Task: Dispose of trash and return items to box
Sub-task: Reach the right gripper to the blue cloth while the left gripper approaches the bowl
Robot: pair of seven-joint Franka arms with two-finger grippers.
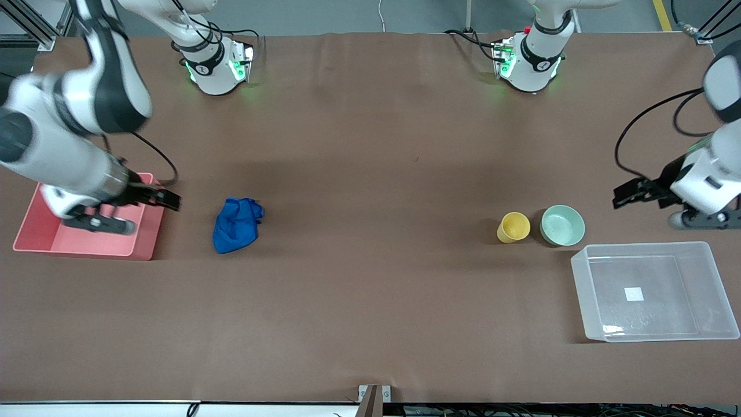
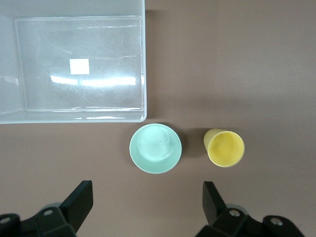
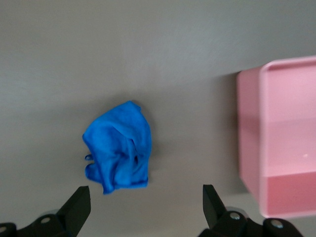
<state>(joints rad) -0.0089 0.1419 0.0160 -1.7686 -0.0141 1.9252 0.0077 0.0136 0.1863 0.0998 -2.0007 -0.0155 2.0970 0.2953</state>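
Note:
The trash, a crumpled royal-blue wad point(image 1: 236, 225), lies on the brown table beside the pink bin point(image 1: 87, 243). My right gripper point(image 1: 167, 200) hovers over the bin's edge toward the wad. In the right wrist view it point(image 3: 146, 205) is open and empty, with the wad point(image 3: 118, 150) ahead of its fingertips. The yellow cup point(image 1: 513, 227) and the mint-green bowl point(image 1: 562, 225) stand side by side, upright, close to the clear box point(image 1: 666, 272). My left gripper point(image 1: 624, 196) hangs open over the table beside the bowl. The left wrist view shows the bowl point(image 2: 155, 148), the cup point(image 2: 224, 147) and the box point(image 2: 79, 98).
The pink bin point(image 3: 281, 148) holds nothing that I can see. The clear box has only a white sticker point(image 1: 634, 293) on its bottom. Both arm bases stand along the table edge farthest from the front camera.

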